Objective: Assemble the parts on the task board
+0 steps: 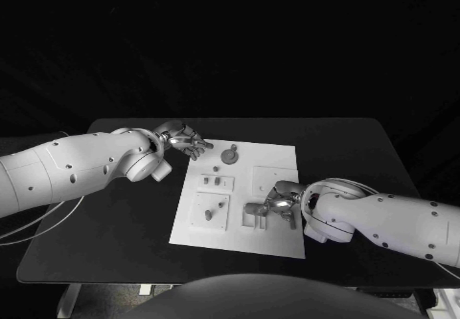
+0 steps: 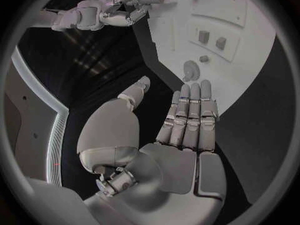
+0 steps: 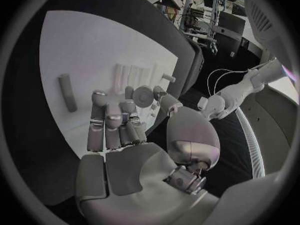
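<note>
The white task board (image 1: 273, 163) lies mid-table. My right hand (image 1: 281, 201) hovers over its near right part and pinches a grey cylindrical part (image 1: 256, 209) between thumb and fingers; the right wrist view shows the part's round end (image 3: 144, 94) at the fingertips (image 3: 128, 92). My left hand (image 1: 182, 140) hovers at the board's far left corner, fingers straight and apart, holding nothing. A round grey part (image 1: 229, 156) lies just right of it, also seen as the round part (image 2: 190, 67) past my left hand (image 2: 181, 130).
Two small parts (image 1: 212, 180) stand in a raised plate on the board's left side. An elongated part (image 1: 210, 214) lies in the plate nearer to me. A grey bar (image 3: 67, 92) lies on the board (image 3: 87, 45). Black table (image 1: 125, 219) surrounds the board.
</note>
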